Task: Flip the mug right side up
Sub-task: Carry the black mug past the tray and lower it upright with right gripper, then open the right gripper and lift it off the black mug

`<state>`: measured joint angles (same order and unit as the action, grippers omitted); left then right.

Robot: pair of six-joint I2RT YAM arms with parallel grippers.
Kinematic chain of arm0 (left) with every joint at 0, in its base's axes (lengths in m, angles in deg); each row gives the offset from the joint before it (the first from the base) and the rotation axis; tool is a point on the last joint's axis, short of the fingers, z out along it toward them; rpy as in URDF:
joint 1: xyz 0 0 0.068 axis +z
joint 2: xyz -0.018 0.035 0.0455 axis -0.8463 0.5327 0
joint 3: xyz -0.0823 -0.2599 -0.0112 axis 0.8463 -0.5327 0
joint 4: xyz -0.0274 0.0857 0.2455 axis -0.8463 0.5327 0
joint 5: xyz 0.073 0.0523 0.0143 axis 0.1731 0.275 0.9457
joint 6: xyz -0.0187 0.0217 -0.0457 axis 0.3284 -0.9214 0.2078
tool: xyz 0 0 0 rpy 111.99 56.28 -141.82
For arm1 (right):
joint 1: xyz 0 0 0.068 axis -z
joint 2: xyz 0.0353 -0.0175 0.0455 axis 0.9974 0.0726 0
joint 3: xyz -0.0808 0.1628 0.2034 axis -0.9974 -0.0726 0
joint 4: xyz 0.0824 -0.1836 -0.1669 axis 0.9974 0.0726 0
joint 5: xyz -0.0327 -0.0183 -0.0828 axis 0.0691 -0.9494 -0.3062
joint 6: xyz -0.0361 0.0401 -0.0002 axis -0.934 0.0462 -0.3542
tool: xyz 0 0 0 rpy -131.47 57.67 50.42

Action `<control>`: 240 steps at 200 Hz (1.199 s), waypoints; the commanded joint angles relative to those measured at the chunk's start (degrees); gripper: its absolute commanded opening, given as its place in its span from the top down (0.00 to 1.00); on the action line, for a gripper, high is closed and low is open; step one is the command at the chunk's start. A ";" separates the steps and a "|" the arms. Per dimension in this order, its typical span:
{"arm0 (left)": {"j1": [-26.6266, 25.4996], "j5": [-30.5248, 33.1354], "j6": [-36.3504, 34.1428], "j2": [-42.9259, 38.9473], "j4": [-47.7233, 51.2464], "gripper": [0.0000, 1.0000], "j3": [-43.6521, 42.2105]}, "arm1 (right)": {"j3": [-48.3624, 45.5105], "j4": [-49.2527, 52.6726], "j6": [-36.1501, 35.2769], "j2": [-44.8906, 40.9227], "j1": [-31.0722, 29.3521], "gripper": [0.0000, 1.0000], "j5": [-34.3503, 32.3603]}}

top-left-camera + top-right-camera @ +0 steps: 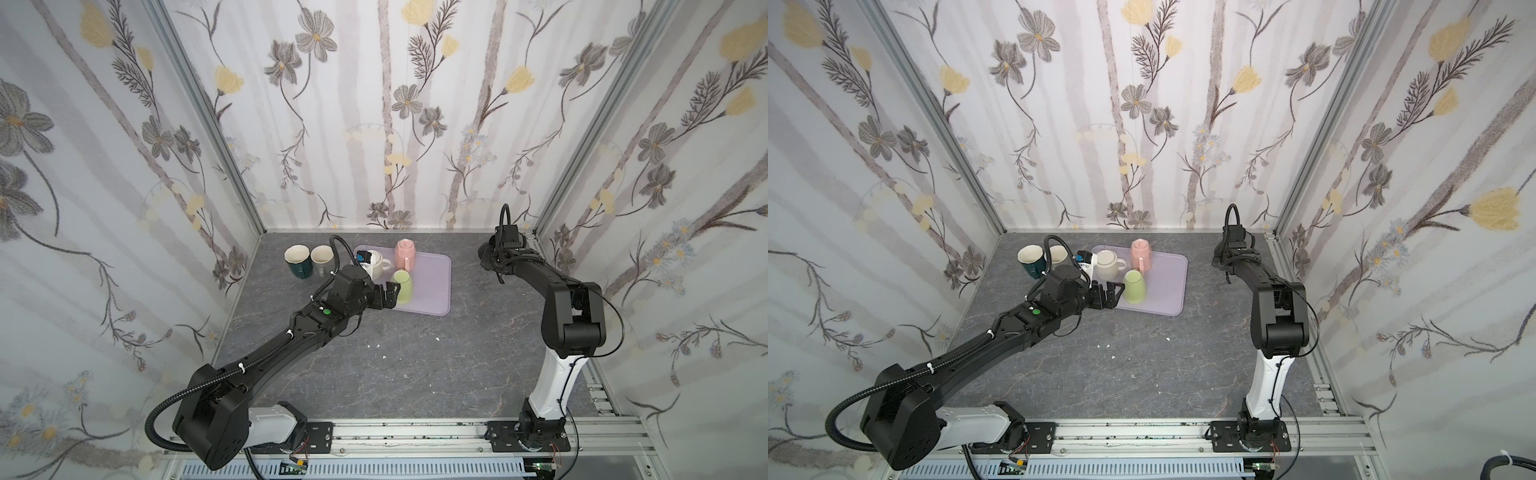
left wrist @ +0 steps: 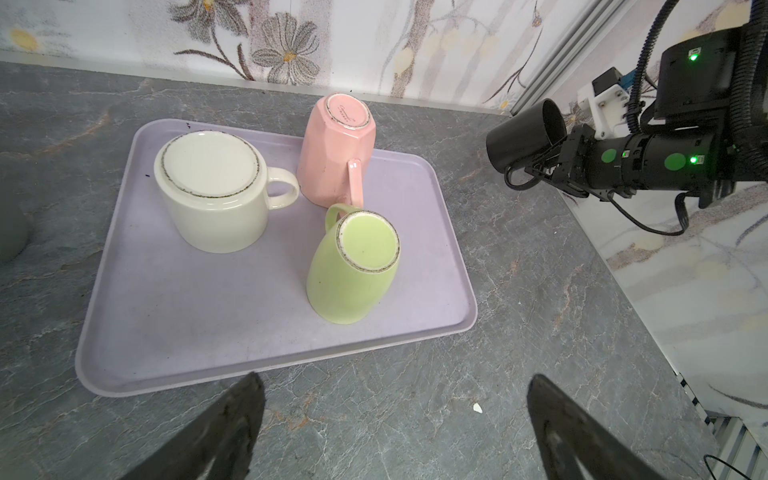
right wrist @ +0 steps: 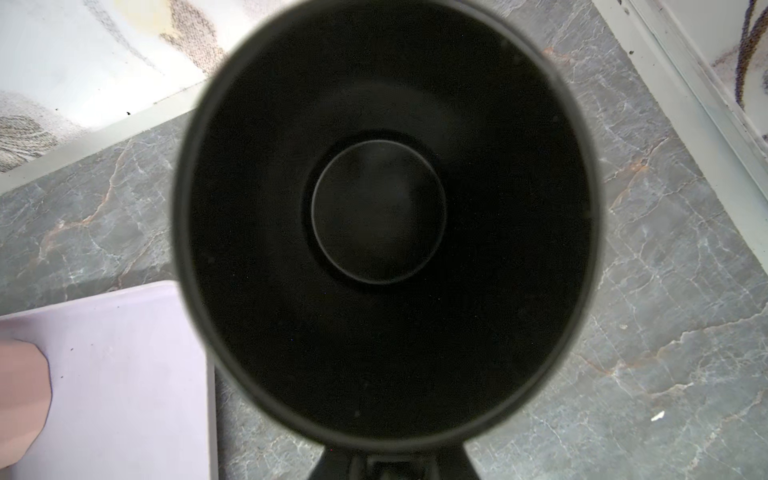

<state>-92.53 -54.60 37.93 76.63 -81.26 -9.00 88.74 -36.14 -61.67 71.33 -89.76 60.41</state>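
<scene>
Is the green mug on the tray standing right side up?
No, the green mug rests mouth down on the purple tray, its base facing up.

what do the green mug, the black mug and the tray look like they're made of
The green mug: likely glazed ceramic; soft sheen, rough speckled unglazed ring on its upturned base. The black mug: matte, uniformly dark inside and out; ceramic or perhaps coated metal, unclear. The tray: probably matte lilac plastic; thin raised rim, rounded corners, faint scuffs.

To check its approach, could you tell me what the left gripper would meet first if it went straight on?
Most likely the upside-down green mug on the purple tray, though its height is unclear.
</scene>
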 commanded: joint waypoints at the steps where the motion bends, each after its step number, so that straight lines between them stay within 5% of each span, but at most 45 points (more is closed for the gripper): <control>1: 0.18 0.11 -0.24 0.05 -1.02 0.00 0.38 | 1.14 -2.20 -0.44 0.49 0.05 1.00 0.01; 20: 0.18 0.11 -0.06 0.03 -1.15 0.00 0.46 | 1.14 -2.25 -0.37 0.68 0.03 0.99 0.52; 40: 0.16 -0.03 0.20 0.02 -1.27 0.00 0.43 | 1.25 -2.25 -0.40 0.79 0.06 0.88 0.46; 68: 0.18 -0.13 0.21 0.00 -1.20 0.00 0.44 | 1.27 -2.01 -0.44 0.70 0.03 0.45 0.62; 92: 0.15 -0.21 0.21 -0.19 -1.10 0.00 0.44 | 1.27 -1.90 -0.62 0.56 0.06 0.26 0.63; 240: 0.97 -1.52 -0.49 5.52 0.29 0.00 2.82 | -7.36 -2.70 -1.22 -11.50 -1.34 0.24 0.70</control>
<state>-91.83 -54.97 38.13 81.15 -81.02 -6.66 83.93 -36.21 -62.35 63.20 -90.22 60.50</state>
